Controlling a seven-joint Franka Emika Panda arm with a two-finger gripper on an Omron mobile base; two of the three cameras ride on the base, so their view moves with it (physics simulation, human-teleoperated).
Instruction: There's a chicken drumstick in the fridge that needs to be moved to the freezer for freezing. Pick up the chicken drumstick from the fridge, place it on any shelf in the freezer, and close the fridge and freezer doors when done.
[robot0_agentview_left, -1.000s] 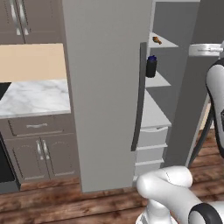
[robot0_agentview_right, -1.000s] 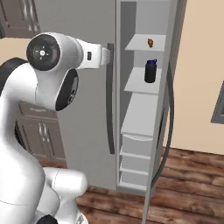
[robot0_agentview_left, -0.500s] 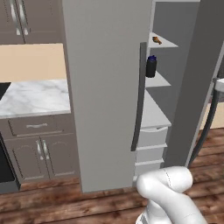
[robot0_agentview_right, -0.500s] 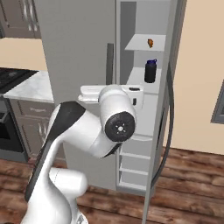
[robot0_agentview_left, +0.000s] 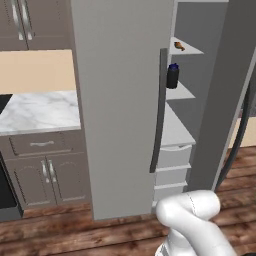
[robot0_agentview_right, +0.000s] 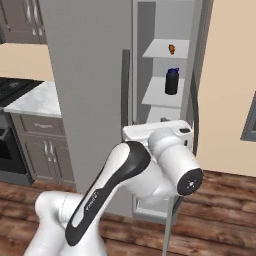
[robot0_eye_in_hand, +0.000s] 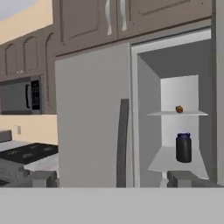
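Currently chicken drumstick (robot0_agentview_left: 179, 47) seen lying on upper shelf (robot0_agentview_left: 186, 49) of open freezer (robot0_agentview_right: 165, 95), dark jar (robot0_eye_in_hand: 183, 148) on shelf below; wide fridge door (robot0_agentview_left: 122, 100) shut; gripper (robot0_eye_in_hand: 113, 178) fingers spread wide, nothing held

Matt grey fridge door (robot0_agentview_left: 120, 100), veined marble counter (robot0_agentview_left: 37, 110) (polished-looking), wood-plank floor (robot0_agentview_left: 60, 232)

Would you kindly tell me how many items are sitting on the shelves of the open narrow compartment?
2. A small orange-brown drumstick lies on the upper pale-grey shelf; a dark cylindrical jar with a blue lid stands on the shelf below. More may hide behind the closed wide grey door.
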